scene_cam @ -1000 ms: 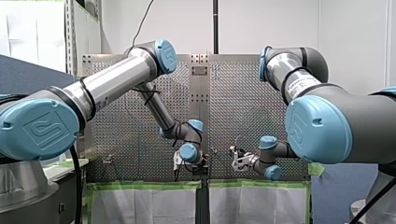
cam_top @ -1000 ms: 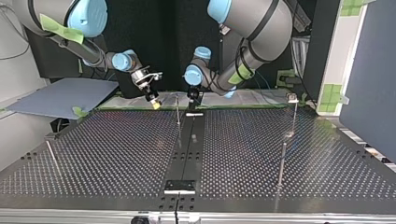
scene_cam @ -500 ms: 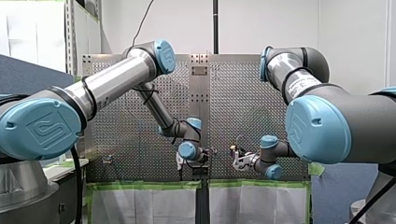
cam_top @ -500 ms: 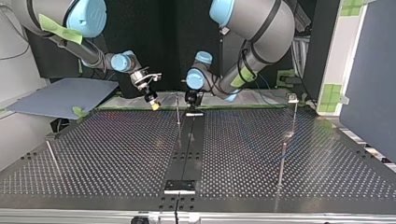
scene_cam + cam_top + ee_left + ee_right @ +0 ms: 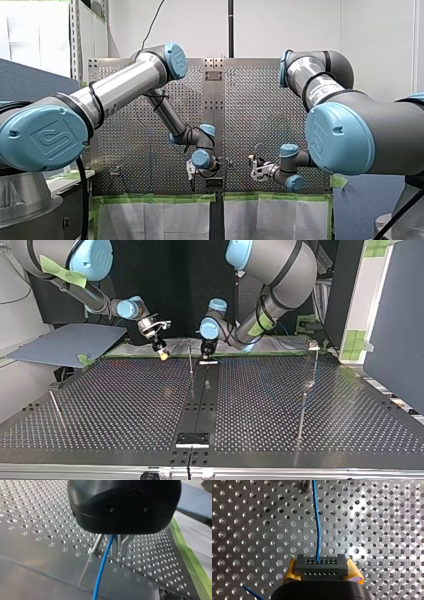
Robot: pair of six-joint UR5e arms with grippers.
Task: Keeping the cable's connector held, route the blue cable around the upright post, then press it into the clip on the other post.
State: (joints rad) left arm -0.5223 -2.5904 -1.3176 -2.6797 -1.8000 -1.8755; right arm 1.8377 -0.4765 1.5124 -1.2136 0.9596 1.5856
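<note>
**Connector clamped, thin cable running ahead to the post**

The right tool (image 5: 161, 351) is closed on the connector (image 5: 320, 566): its yellow pads (image 5: 290, 571) press on both short sides of the dark block. The blue cable (image 5: 317, 530) leaves the connector's front face and runs straight ahead of this tool, over the worktop (image 5: 125, 405), toward the upright post (image 5: 190, 357).

The left tool (image 5: 205, 349) hangs just beside that post. In its wrist view the cable comes out from under the tool body and passes between the tool and the post. I cannot tell whether this tool is open or holding the cable.

The clip (image 5: 313, 345) sits on top of the other post, well off to the far side of the left tool, with nothing in it yet.

Handling, as a judgement:
- The cable looks thin, light and limp, with a slight spring. It should bend round the post easily but go slack if not kept taut.
- The sheath looks smooth, so it is likely to slide through a loose grip.
- The connector is rigid and blocky, so its flat sides are the safe hold.
- The weak spot is where the wire enters the connector, so pull gently.
- For routing, grip the cable itself just past the post, not near the block.
</note>
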